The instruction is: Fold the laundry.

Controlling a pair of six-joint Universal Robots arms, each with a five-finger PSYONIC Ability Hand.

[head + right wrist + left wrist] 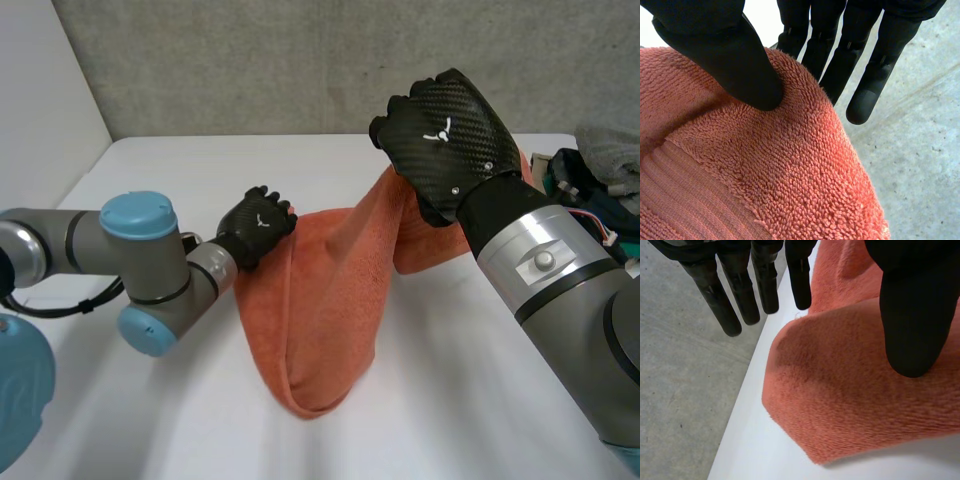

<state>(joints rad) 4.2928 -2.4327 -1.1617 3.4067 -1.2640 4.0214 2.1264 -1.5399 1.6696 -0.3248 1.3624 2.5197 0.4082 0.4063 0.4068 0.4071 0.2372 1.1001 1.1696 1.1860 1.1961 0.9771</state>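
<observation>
On the white table [440, 340] between our arms, the orange towel [320, 300] hangs in a sagging loop, and its lowest fold rests on the surface. Our left hand [257, 228] is open over one corner, not yet gripping it. Our right hand [445, 140] pinches the other corner, higher up. We judge the terry soft, light, limp and not slippery, so the corners and hemmed edges are the best places to grip.
</observation>
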